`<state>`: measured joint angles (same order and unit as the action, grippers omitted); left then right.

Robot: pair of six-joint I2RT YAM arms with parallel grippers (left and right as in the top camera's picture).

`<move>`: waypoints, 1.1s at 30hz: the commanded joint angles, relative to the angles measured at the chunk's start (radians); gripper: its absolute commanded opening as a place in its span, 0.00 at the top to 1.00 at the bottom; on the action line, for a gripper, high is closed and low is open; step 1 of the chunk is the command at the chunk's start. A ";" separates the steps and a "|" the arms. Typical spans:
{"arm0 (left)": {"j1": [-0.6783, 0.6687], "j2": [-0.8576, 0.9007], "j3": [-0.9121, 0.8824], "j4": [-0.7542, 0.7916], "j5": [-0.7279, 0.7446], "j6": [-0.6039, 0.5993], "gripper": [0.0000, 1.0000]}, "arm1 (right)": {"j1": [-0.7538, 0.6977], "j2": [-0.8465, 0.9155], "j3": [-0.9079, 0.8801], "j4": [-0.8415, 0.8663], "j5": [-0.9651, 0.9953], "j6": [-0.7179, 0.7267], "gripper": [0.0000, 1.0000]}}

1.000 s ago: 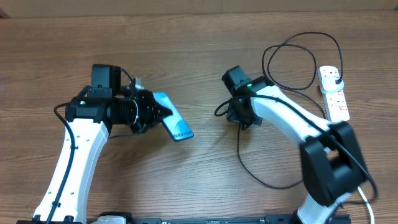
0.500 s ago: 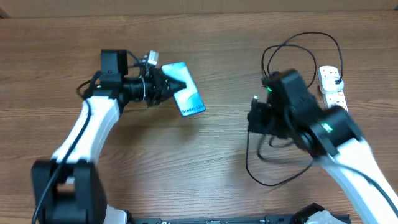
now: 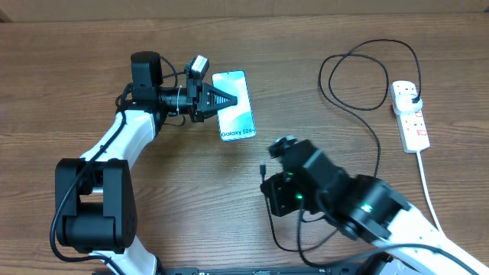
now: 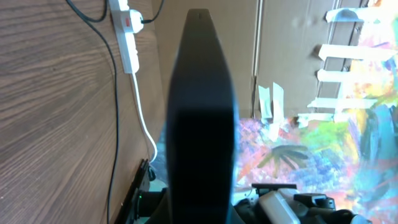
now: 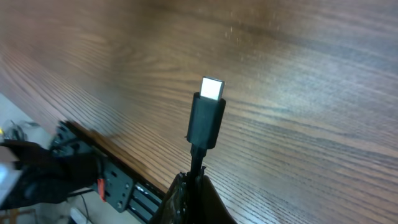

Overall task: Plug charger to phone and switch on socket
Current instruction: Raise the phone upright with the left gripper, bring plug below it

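Our left pincer (image 3: 222,99) is closed on the phone (image 3: 238,114), clamping one long side with the screen facing up near the middle of the tabletop (image 3: 92,46); whether the phone rests on the wood or hangs just above it we cannot tell; our right pincer (image 3: 270,188) is closed on the charger (image 3: 359,107) just behind its connector (image 5: 208,115), which sticks out straight beyond the fingertips, well apart from the phone; the plug end already sits in the socket (image 3: 412,122) at the right edge; we judge the phone stiff, smooth and rather slippery, its glass easily scratched, so a side grip clear of the bottom edge, where the white lettering runs and we expect the port, suits it; the cable is light and limp, so holding it close to the rigid connector is what lets us steer the tip; its slack loops could drag or snag on the way.
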<state>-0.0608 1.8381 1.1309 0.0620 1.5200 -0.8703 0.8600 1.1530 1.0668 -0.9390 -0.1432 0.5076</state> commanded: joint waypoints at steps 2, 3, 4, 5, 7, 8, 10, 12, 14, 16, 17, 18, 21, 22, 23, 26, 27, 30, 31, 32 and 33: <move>0.001 -0.001 0.014 0.006 0.061 0.008 0.96 | 0.011 0.067 0.002 0.017 0.037 -0.011 0.96; 0.001 -0.001 0.014 0.006 0.062 0.011 0.96 | 0.011 0.085 0.002 0.020 0.050 -0.012 0.96; 0.001 -0.001 0.014 0.006 0.061 0.011 0.96 | 0.011 0.105 0.002 0.027 0.063 -0.012 0.96; 0.001 -0.001 0.014 0.004 0.061 0.011 0.96 | 0.011 0.120 0.002 0.039 0.064 -0.019 0.96; 0.001 -0.001 0.014 0.003 0.061 0.011 0.96 | 0.011 0.142 0.002 0.064 0.063 -0.037 0.96; 0.001 -0.001 0.014 0.003 0.061 0.011 0.96 | 0.011 0.147 0.002 0.072 0.063 -0.047 0.96; 0.002 -0.001 0.014 0.002 0.061 0.029 0.96 | 0.011 0.150 0.002 0.084 0.063 -0.073 0.96; 0.002 -0.001 0.014 0.002 0.061 0.050 0.96 | 0.011 0.150 0.006 0.089 0.063 -0.081 0.96; -0.001 -0.001 0.014 0.002 0.061 0.078 0.96 | 0.011 0.150 0.019 0.089 0.064 -0.095 0.96; -0.011 -0.001 0.014 0.002 0.061 0.110 0.96 | 0.011 0.150 0.040 0.091 0.064 -0.098 0.96; -0.015 -0.001 0.014 0.002 0.061 0.118 0.96 | 0.011 0.150 0.048 0.095 0.064 -0.103 0.96; -0.021 -0.001 0.014 0.002 0.061 0.128 0.96 | 0.011 0.150 0.053 0.098 0.064 -0.116 0.96; -0.040 -0.001 0.014 0.002 0.061 0.135 0.96 | 0.011 0.150 0.058 0.104 0.068 -0.124 0.96; -0.046 -0.001 0.014 0.002 0.061 0.135 0.96 | 0.011 0.150 0.058 0.104 0.068 -0.124 0.96; -0.052 -0.001 0.014 0.002 0.061 0.135 0.96 | 0.011 0.151 0.058 0.103 0.068 -0.124 0.96; -0.061 -0.001 0.014 0.002 0.055 0.142 0.96 | 0.011 0.151 0.058 0.104 0.068 -0.124 0.96; -0.064 -0.001 0.014 0.002 0.052 0.142 0.96 | 0.011 0.151 0.058 0.105 0.068 -0.124 0.96; -0.074 -0.001 0.014 0.002 0.048 0.142 0.96 | 0.011 0.151 0.058 0.106 0.072 -0.124 0.96; -0.078 -0.001 0.014 0.002 0.048 0.142 0.96 | 0.011 0.151 0.058 0.108 0.075 -0.124 0.96; -0.081 -0.001 0.014 0.002 0.048 0.142 0.96 | 0.011 0.151 0.058 0.108 0.076 -0.124 0.96; -0.084 -0.001 0.014 0.002 0.048 0.142 0.96 | 0.011 0.151 0.058 0.108 0.082 -0.124 0.96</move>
<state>-0.1329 1.8381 1.1309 0.0605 1.5341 -0.7551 0.8665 1.3121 1.0924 -0.8383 -0.0788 0.3992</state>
